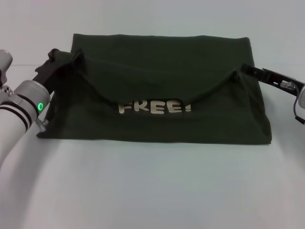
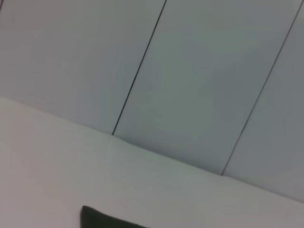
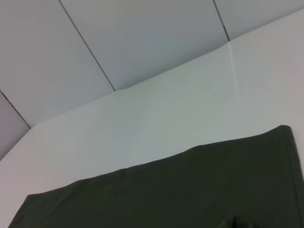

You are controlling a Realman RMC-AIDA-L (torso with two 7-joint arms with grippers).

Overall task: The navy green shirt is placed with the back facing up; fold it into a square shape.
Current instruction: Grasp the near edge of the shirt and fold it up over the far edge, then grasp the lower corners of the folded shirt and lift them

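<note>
The left arm [image 1: 21,102] is silver-grey with black rings and a green light; both claws are black.

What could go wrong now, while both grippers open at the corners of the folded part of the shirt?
1. The lifted layer of the navy green shirt sags in the middle above the "FREE!" lettering, so the fold may land wrinkled rather than flat.
2. The left gripper and right gripper are opening at the corners; one may slip and leave the fold skewed.
3. Uneven pulling could drag the whole shirt across the table.
</note>
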